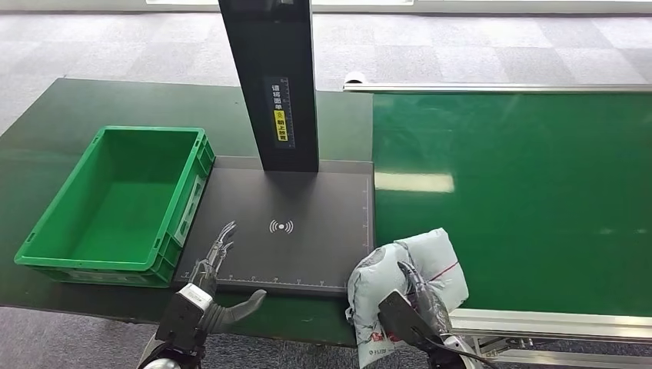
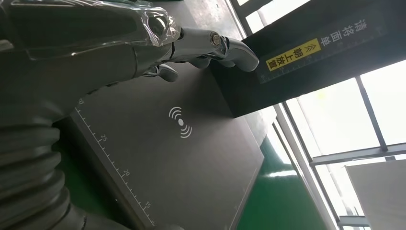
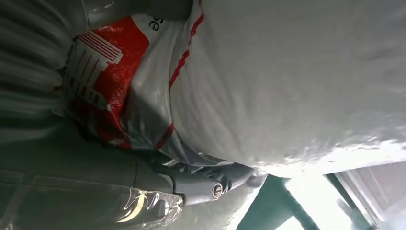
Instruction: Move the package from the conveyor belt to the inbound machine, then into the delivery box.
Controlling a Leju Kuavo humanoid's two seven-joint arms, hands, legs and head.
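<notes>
Dark green worktop [image 1: 92,100] under all. Green delivery box [image 1: 115,200] at left edge; left hand [image 1: 206,280] empty, fingers spread over inbound machine [image 1: 300,231]. Package [image 1: 407,277] clutched in right hand [image 1: 419,315] at conveyor belt [image 1: 523,192] near edge: soft, crinkly, probably light; best gripped around bulk.

Silver left hand [image 1: 206,286], thick grey thumb, dark slender fingers [image 1: 224,237], grey ribbed wrist cover, clear film

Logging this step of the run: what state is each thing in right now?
Package: held by the right robot hand, at the conveyor belt's near corner.
Left robot hand: empty, fingers apart, over the inbound machine.
Inbound machine: plate bare.
Delivery box: empty.
Conveyor belt: bare.
</notes>
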